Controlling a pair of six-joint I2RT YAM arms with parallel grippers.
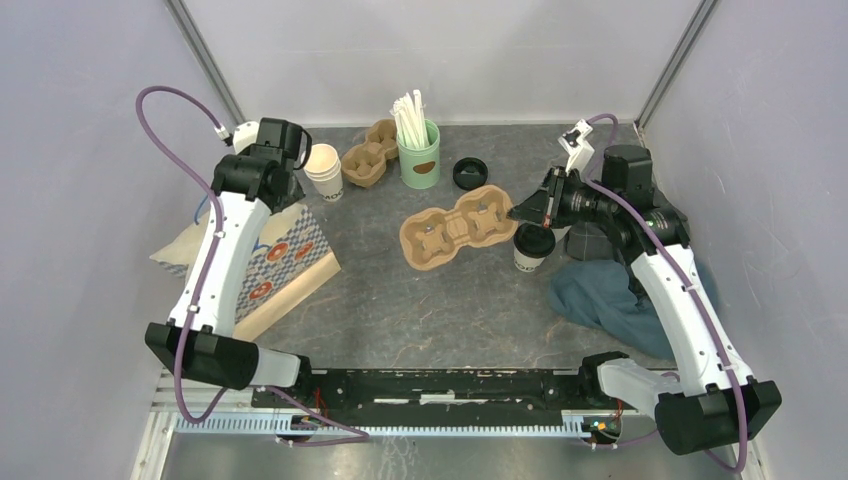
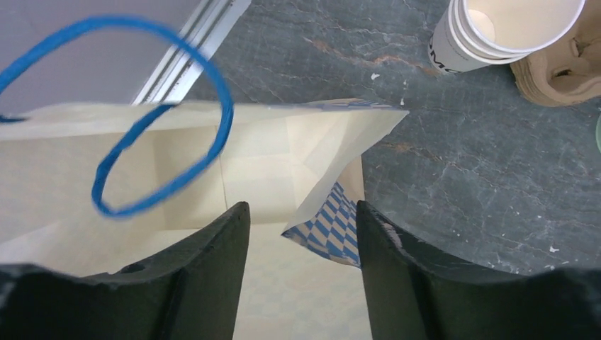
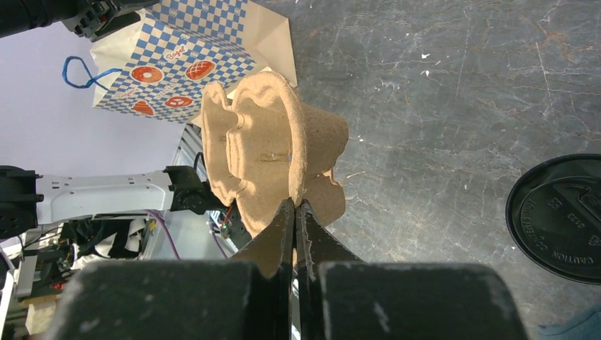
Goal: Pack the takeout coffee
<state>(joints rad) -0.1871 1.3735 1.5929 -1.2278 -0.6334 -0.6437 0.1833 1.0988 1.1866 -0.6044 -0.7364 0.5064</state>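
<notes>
Pulp carrier (image 1: 455,228) has its right-end rim pinched by the right claw (image 3: 294,205), jaws closed flat on the edge. In the wrist view the carrier looks tipped up towards the camera. It's clear of the worktop (image 1: 420,310).

Coffee (image 1: 531,248) stands upright on the worktop, lid on, just beside the carrier's right end and right under the right claw. It's not in a carrier cup slot and not in the bag.

Left claw (image 2: 301,209) is open, fingers (image 2: 212,269) apart, hanging over the mouth of the bag (image 2: 269,163). The bag's corner shows in the gap. Contact with the paper can't be told. The blue handle loop (image 2: 163,113) sticks up at the left of that view.

The bag lies at the left side of the worktop, well apart from the coffee.

At the back:
- stacked cups (image 1: 323,170), near the left wrist
- second, smaller carrier (image 1: 368,155)
- green holder (image 1: 418,155) with straws
- loose black lid (image 1: 470,173)

Blue cloth (image 1: 610,295) is bunched near the right arm.
</notes>
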